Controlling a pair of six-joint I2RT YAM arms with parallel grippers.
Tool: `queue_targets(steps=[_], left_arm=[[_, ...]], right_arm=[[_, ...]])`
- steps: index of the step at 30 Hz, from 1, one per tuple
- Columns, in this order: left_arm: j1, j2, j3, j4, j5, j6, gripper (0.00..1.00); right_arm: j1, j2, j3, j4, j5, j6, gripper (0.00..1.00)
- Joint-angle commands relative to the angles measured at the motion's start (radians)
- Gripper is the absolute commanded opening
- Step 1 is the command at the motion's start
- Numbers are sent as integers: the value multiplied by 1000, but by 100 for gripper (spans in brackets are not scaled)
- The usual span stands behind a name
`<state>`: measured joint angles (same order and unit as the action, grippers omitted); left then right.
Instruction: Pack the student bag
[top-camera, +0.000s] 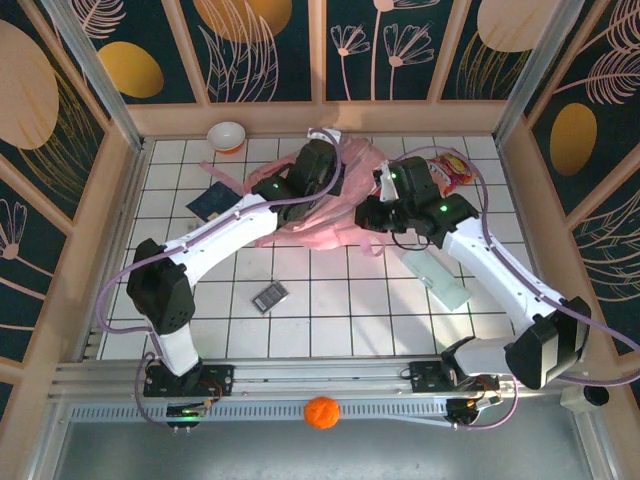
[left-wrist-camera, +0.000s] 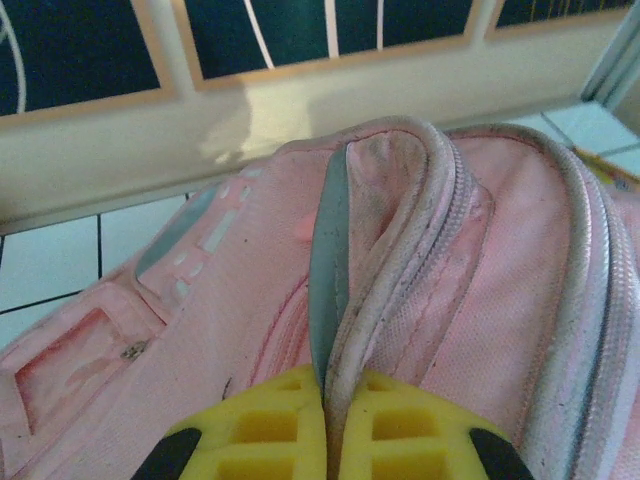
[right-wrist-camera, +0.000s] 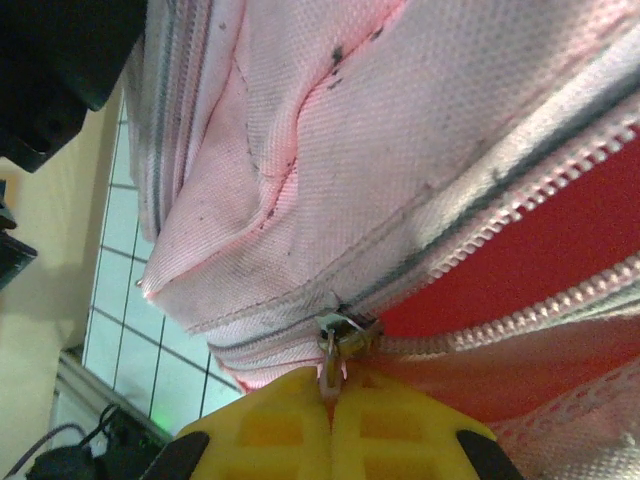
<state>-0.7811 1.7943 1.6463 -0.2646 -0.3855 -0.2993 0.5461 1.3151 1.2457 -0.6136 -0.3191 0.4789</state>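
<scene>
The student bag (top-camera: 352, 165), a large soft pink backpack, is lying slumped on the white tiled table (top-camera: 330, 310), toward the far side and about midway between left and right, with both arms reaching in to it. Its fabric is looking worn and smudged with dark marks, and grey-edged zip lines are running over its top. The left gripper (left-wrist-camera: 326, 395) is pinching shut on a raised fold of the bag's zipped rim, holding it up from the left. The right gripper (right-wrist-camera: 333, 390) is clamping shut on the small metal zipper pull (right-wrist-camera: 335, 345), and beyond the pull the zip (right-wrist-camera: 520, 190) is gaping open, showing red inside. To my eye the step in hand is opening the bag's compartment so it can be packed: one arm is bracing the cloth while the other is working the zipper. The next move is probably calling for a steady pull along the zip line, with the left hold staying taut so the soft fabric is not bunching. Around the bag, items are waiting: a dark blue booklet (top-camera: 212, 203) to the left, a white bowl (top-camera: 226, 135) at the far left, a colourful packet (top-camera: 452, 170) at the far right, a small dark device (top-camera: 269, 296) nearer in, and a pale green flat piece (top-camera: 437, 278) to the near right.
</scene>
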Motion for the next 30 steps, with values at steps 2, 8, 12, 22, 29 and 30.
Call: queue_targets(steps=[2,8,12,22,29,30], left_arm=[[-1,11,155,155,-57,-107,0],[0,119,337,114,-121,-52,0],[-1,131,343,107,-92,-6,0],[102,-106,-71,376,327,270,0],[161,-142,-125,332,591,482,0],[161,-143,-132,326,613,497,0]], right_arm=[[53,25,79,-2,84,22,0],[111,50,118,31,52,62,0],[107,20,82,98,-26,84,0],[-144,-173,-83,136,-259,118,45],[-265,-202,-179,211,-341,221,66],[-266,-201,-195,236,-339,251,69]])
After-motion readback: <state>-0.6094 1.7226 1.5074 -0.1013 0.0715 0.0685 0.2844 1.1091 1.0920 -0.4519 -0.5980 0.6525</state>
